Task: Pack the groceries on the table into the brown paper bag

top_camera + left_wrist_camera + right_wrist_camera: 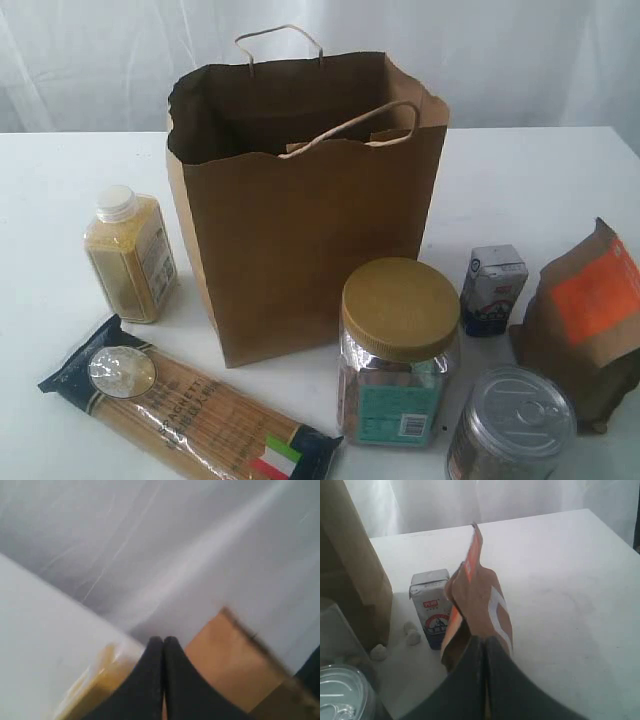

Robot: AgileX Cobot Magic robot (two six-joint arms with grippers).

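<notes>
Groceries surround the upright, open brown paper bag (310,250) on the white bench (520,190): yellow-grain bottle (130,258) at its left, spaghetti pack (185,410) lying front-left, gold-lidded jar (398,350) in front, tin can (512,425) beside it, small carton (492,290) and brown pouch (585,320) at right. Left wrist: left tool (163,641) pressed closed, empty, blurred bottle and bag beyond. Right wrist: right tool (483,642) closed, empty, facing the pouch.

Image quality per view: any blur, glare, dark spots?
Exterior view: sharp, soft even light; the brown paper bag is dark inside; slight sheen on the silver tin can lid. Left wrist view: heavily blurred, yellow-grain bottle and bag edge smeared. Right wrist view: brown pouch and small white-blue carton crisp; tin can close to the camera out of focus.
</notes>
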